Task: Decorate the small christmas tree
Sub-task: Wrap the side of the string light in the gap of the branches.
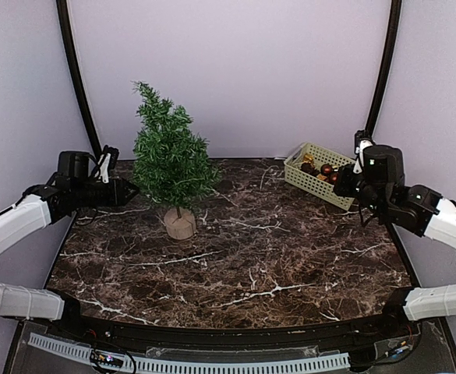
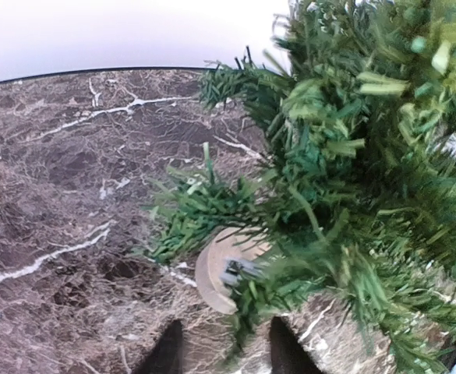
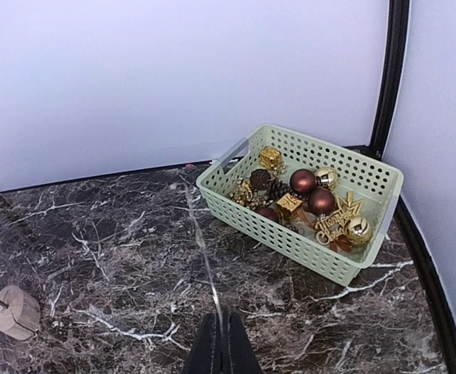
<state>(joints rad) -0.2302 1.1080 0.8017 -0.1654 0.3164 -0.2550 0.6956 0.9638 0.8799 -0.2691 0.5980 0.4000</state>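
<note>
- The left hand (image 2: 228, 354) is spread a bit, right by the tree (image 1: 169, 156).
- The right hand (image 3: 221, 347) is pressed together, near the basket (image 3: 290, 238) of baubles (image 3: 303, 181).

Robotics lab test cell, white left arm (image 1: 9, 222) and right arm (image 1: 455, 226) at the near edge of a dark marble-patterned surface (image 1: 290, 265), plain pale backdrop walls (image 1: 251, 70), black curved frame poles (image 1: 76, 70), slotted cable duct (image 1: 196, 364) in front

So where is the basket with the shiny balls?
In the top view the green basket sits at the back right of the marble table, across from the small christmas tree on the left.
</note>
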